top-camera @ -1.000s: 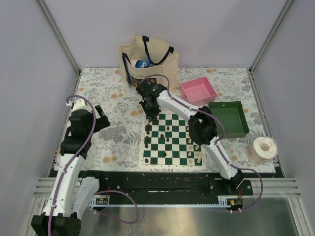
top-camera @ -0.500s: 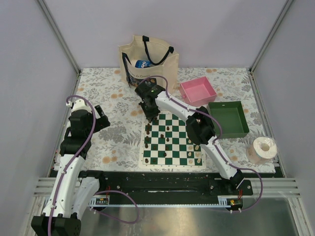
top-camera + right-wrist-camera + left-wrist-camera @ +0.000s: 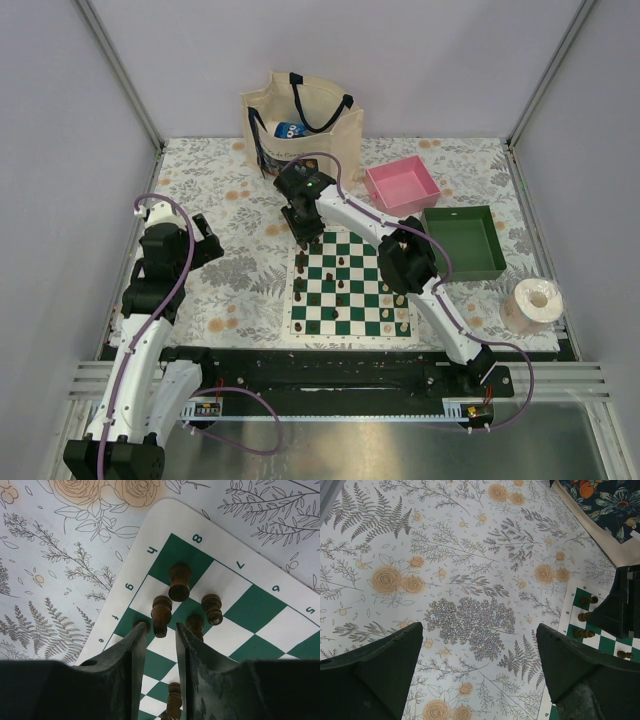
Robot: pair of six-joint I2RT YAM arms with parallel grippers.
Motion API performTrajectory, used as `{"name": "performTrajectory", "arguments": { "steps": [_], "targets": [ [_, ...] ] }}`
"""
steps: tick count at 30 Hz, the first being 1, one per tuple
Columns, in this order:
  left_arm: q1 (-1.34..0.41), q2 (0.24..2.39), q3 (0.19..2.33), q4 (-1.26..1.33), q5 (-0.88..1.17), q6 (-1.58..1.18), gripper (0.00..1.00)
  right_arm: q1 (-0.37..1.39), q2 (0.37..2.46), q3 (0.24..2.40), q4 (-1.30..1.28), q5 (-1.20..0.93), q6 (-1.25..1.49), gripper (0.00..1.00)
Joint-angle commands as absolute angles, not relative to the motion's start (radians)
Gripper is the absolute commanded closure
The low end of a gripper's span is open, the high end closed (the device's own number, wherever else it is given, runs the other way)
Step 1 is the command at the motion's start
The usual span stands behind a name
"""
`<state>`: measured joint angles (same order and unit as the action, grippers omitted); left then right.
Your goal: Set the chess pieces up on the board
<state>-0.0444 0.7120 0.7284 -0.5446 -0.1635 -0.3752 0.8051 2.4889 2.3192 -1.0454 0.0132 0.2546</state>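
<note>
At the far left corner of the board [image 3: 345,333], the right gripper [image 3: 161,627] pointed down over the outermost squares. Its jaws stood only a little apart, with one dark chess piece [image 3: 161,611] upright between the fingertips. A thin gap showed on either side of that piece, so it looked let go rather than squeezed. Just beyond it, on the board's green corner square, stood another dark piece [image 3: 179,581]. Two more dark pieces [image 3: 212,608] stood close by on the neighbouring squares.

More dark pieces [image 3: 300,285] were dotted along the board's left side and middle. Cream pieces [image 3: 400,300] stood near its right edge.

Left of the board, the left gripper [image 3: 479,630] hung over the flowered tablecloth [image 3: 220,200]. Its jaws were spread wide and held nothing. From the left wrist view, only the board's left edge showed beyond the gripper.

Behind the board stood a cloth tote bag [image 3: 300,125]. To the board's far right lay a pink tray [image 3: 402,185], and directly right of the board sat a green tray [image 3: 465,242]. Beyond that tray, near the board's front right, stood a paper roll [image 3: 532,305].
</note>
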Motion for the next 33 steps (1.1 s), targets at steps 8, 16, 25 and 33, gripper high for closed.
{"name": "performTrajectory", "arguments": {
  "steps": [8,16,25,33],
  "targets": [
    [-0.040,0.713,0.735,-0.497,-0.158,-0.403,0.01,0.816,2.243,2.241,-0.983,0.026,0.226,0.50],
    [-0.040,0.772,0.761,-0.511,-0.060,-0.390,0.01,0.810,1.978,1.970,-0.887,0.090,0.247,0.44],
    [-0.259,0.931,0.843,-0.491,0.004,-0.580,0.01,0.744,1.490,1.358,-0.678,0.158,0.400,0.38],
    [-0.626,1.130,0.934,-0.443,-0.282,-0.995,0.04,0.718,1.240,1.161,-0.701,0.422,0.577,0.34]
  ]
}}
